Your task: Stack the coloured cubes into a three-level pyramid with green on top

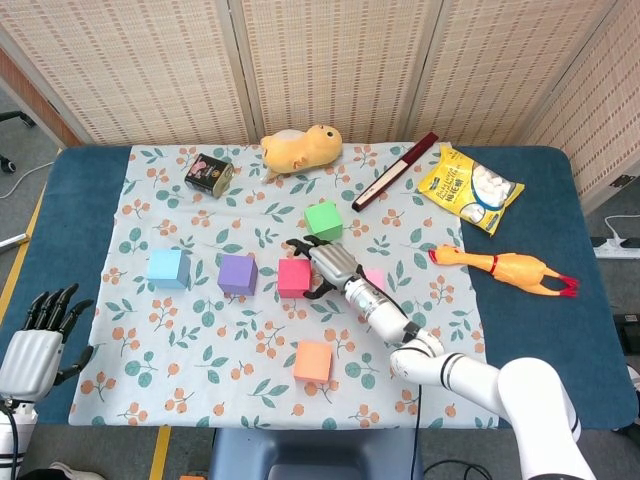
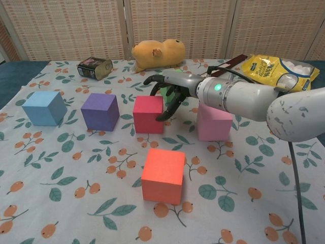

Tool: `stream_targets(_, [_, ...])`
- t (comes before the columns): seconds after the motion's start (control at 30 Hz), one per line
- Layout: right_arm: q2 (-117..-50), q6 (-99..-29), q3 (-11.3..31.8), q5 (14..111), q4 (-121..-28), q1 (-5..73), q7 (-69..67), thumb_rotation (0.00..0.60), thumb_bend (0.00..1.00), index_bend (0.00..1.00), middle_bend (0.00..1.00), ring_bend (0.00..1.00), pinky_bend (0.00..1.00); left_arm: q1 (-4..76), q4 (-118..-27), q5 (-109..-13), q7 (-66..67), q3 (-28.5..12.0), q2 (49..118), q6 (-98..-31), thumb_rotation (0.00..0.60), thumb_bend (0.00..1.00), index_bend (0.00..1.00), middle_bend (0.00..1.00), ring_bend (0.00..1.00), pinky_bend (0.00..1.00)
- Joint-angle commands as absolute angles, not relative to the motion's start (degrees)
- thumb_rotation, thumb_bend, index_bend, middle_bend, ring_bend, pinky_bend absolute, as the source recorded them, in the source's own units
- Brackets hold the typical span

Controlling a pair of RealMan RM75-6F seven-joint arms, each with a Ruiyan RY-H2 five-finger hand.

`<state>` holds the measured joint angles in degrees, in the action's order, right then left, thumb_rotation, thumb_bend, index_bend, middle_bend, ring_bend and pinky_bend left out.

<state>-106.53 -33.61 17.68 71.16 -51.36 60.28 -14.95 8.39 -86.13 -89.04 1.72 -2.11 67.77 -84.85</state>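
Orange comes nearest: the orange cube (image 2: 163,175) sits alone at the front of the flowered cloth (image 2: 61,193), at about 6 o'clock from the red cube (image 2: 148,114). Behind it runs a row, left to right: the light blue cube (image 2: 44,107), the purple cube (image 2: 100,111), the red cube, then the pink cube (image 2: 214,121), each apart from its neighbour. No cube is stacked yet, so the base level seems to be the step in hand.

The right hand (image 2: 166,94) reaches in from 3 o'clock across the pink cube, fingers spread and curved, dark fingertips (image 2: 161,118) at the red cube's right face. It holds nothing; whether the tips touch the face I cannot tell. The left hand (image 1: 38,338) rests released off the cloth's near left corner, fingers apart.

To do this well, I judge the hand should settle square over the red cube, with thumb and fingers on opposite flat faces rather than on a corner. The forearm must stay clear of the pink cube below it, which a low pass could nudge.

Farther back, the green cube (image 1: 323,219), the one meant for the top, stands at 12 o'clock from the hand, partly hidden by it in the chest view. It should wait there until two levels are built. Beyond lie a dark tin (image 2: 95,67) and a yellow plush toy (image 2: 158,52).
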Motion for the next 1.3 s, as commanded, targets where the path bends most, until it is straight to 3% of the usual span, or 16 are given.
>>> stream_targets(0.03, [-107.64,-33.53,17.91,70.97,-49.78,60.93,-15.45,0.6,0.0,0.14,0.25,0.07,0.18,8.39,-86.04,-89.0,1.63,-2.12,67.81,-84.86,0.6,0.33,0.19,0.02,0.0,0.02])
stream_targets(0.3, [-109.52,-34.44,18.34,71.47,-47.25,61.93,-17.27,0.6,0.0,0.25,0.34,0.15,0.2,8.37,-85.6,-88.98,1.19,-2.11,68.07,-84.99,0.6,0.33,0.19,0.02,0.0,0.02])
stream_targets(0.97, [-112.0,-34.02,18.7,72.83,-43.66,64.47,-22.39,0.6,0.0,0.25,0.34,0.16,0.2,8.02,-84.51,-88.76,0.31,-1.84,68.37,-85.2,0.6,0.33,0.19,0.02,0.0,0.02])
stream_targets(1.07, [-112.36,-33.43,18.38,72.89,-42.63,64.73,-22.45,0.6,0.0,0.21,0.34,0.16,0.2,8.05,-84.39,-88.91,0.21,-1.8,68.33,-85.23,0.6,0.33,0.19,0.02,0.0,0.02])
stream_targets(1.17, [-112.08,-32.89,18.05,72.88,-42.4,64.76,-22.12,0.6,0.0,0.08,0.32,0.12,0.18,8.44,-84.34,-89.2,0.25,-1.89,68.12,-84.94,0.6,0.33,0.18,0.02,0.0,0.02])
stream_targets(1.3, [-109.3,-32.83,17.56,73.32,-46.34,63.91,-22.2,0.6,0.0,0.0,0.11,0.01,0.06,10.22,-84.83,-90.23,0.46,-2.82,67.38,-84.13,0.6,0.33,0.18,0.02,0.0,0.02])
